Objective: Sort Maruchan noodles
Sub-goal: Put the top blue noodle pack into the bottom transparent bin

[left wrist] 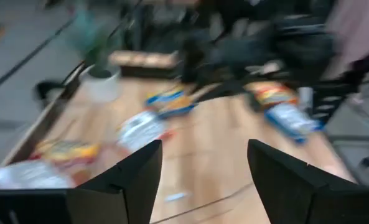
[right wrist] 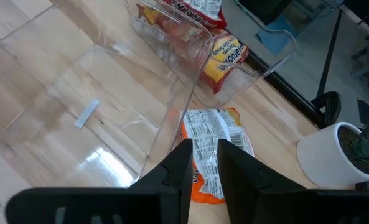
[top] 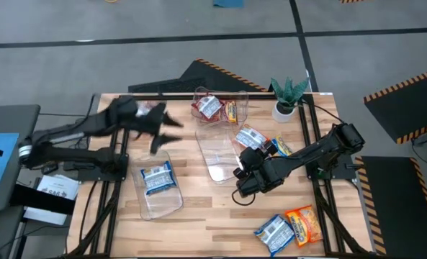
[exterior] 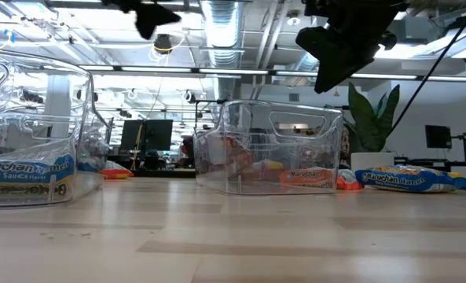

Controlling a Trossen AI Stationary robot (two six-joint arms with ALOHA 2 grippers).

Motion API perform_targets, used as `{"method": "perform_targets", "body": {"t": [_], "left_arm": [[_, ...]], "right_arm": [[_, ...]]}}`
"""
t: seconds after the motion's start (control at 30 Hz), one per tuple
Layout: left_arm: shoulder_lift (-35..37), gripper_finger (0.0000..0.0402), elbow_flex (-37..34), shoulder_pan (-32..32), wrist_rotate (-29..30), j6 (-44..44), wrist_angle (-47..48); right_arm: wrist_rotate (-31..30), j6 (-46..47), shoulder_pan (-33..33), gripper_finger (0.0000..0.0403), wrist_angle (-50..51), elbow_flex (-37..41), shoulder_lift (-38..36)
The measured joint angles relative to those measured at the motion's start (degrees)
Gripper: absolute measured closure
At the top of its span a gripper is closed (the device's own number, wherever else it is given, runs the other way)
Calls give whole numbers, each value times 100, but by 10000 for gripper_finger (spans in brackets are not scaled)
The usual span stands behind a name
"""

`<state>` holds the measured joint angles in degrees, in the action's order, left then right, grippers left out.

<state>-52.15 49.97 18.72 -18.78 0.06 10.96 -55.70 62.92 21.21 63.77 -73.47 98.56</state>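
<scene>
Maruchan noodles lie in several places. A blue-and-white packet lies in the clear bin at the near left. Red and orange packets lie in the far bin. Two loose packets lie right of the middle bin, which holds nothing. A blue packet and an orange one lie at the near right. My left gripper hangs open above the table's far left, nothing between its fingers. My right gripper hovers just short of a loose packet, its fingers a narrow gap apart.
A potted plant stands at the table's far right corner. Bare wood shows along the near edge between the left bin and the near-right packets. In the low view the far bin stands mid-table and the left bin close by.
</scene>
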Motion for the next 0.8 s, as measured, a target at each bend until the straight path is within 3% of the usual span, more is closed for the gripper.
{"method": "perform_targets", "body": {"t": [0.2,0.37,0.53,0.7,0.8], "left_arm": [[1889,176,-2378,-1019,504,-345,-2006],[3056,176,-3691,-1638,872,-214,-2940],[3846,176,-4190,-1939,1542,49,-2969],[4149,176,-4203,-1970,1502,45,-2919],[4187,176,-4203,-1970,1501,44,-2861]], "right_arm": [[-215,0,7,304,-36,0,0],[-387,-51,7,304,-248,0,0],[-399,-188,5,304,-531,0,0],[-415,-189,-12,304,-469,-5,-7],[-415,98,-113,304,196,-137,-129]]}}
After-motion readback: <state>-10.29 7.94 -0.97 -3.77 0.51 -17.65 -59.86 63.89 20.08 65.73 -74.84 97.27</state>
